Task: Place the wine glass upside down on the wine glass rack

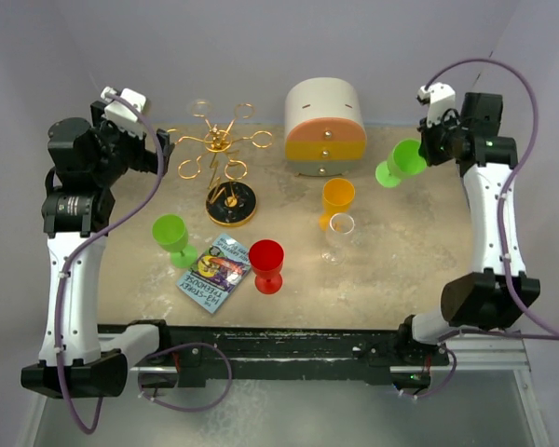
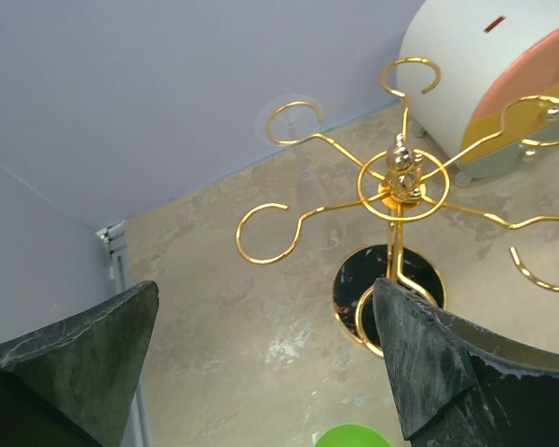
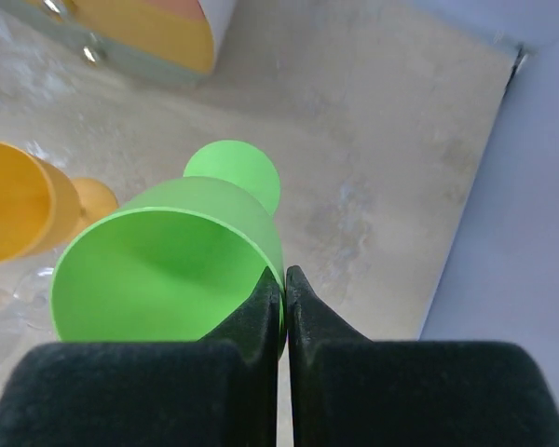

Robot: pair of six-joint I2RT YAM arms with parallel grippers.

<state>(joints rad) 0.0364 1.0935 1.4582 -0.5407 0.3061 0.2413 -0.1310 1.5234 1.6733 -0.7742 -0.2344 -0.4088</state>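
Observation:
The gold wire wine glass rack (image 1: pixel 222 144) stands on its round black base (image 1: pixel 231 205) at the back left; it also shows in the left wrist view (image 2: pixel 401 177). My right gripper (image 1: pixel 427 149) is shut on the rim of a green wine glass (image 1: pixel 401 163) and holds it tilted above the table at the right; in the right wrist view the fingertips (image 3: pixel 261 296) pinch the cup wall of that green glass (image 3: pixel 168 270). My left gripper (image 1: pixel 160 149) is open and empty, left of the rack; its fingers (image 2: pixel 429 354) frame bare table beside the rack's base.
A white-and-orange drawer box (image 1: pixel 324 126) stands at the back centre. An orange glass (image 1: pixel 336 200), a clear glass (image 1: pixel 339 235), a red glass (image 1: pixel 266 264), another green glass (image 1: pixel 172 237) and a small book (image 1: pixel 214 272) sit on the table.

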